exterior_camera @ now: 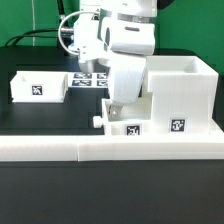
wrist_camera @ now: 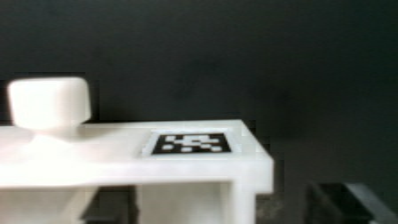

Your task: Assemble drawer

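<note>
The drawer's tall casing [exterior_camera: 182, 95] stands at the exterior view's right, with a tag on its front. One small knobbed tray [exterior_camera: 125, 125] lies against the casing's left side, its knob [exterior_camera: 98, 122] pointing left. My gripper [exterior_camera: 121, 107] hangs straight over this tray with its fingertips down at it. In the wrist view the tray [wrist_camera: 125, 160], its knob [wrist_camera: 48, 100] and its tag [wrist_camera: 192, 143] take up the lower left. My gripper [wrist_camera: 228, 205] is open, its dark fingers [wrist_camera: 347, 202] standing either side of the tray's end wall with a gap. The second tray [exterior_camera: 38, 86] sits far left.
The long low white rail [exterior_camera: 100, 151] runs along the front of the black table, just in front of the tray and casing. The marker board [exterior_camera: 92, 77] lies flat behind the arm, between the left tray and the casing.
</note>
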Motion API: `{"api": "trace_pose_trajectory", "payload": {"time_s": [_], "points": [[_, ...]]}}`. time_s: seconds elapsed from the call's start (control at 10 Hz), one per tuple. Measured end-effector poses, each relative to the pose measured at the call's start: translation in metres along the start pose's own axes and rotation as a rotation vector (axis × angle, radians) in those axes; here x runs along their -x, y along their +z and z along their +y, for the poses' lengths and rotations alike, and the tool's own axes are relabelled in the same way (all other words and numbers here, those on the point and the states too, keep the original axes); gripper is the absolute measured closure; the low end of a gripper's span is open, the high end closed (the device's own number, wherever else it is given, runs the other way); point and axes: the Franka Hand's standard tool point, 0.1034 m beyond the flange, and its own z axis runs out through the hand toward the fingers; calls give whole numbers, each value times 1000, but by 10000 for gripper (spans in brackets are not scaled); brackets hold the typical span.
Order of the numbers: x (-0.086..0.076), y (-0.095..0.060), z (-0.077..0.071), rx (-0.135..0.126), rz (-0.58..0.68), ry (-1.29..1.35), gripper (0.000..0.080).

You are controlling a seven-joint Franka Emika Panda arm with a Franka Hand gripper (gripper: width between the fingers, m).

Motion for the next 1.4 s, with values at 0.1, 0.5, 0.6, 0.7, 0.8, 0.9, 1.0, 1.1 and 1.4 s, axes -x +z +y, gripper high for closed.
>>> {"api": "trace_pose_trajectory", "payload": {"time_s": [0.1,0.5,0.6,0.7,0.8,0.9,1.0,1.1,1.4], "points": [[4,-9,2,-8,-8,-2,242],[42,-24,2,-31,-24,-59,151],[49,-20,-1,-46,-24,-63,151],[50,-20,-1,-46,-23,-60,151],[49,-19,-2,-46,-23,-61,151],[51,-19,-2,-48,-16,-73,151],[59,-17,-3,-55,40,-83,151],[67,-11,-3,-61,100,-78,151],[74,1,-2,-93,228,-73,151]]}}
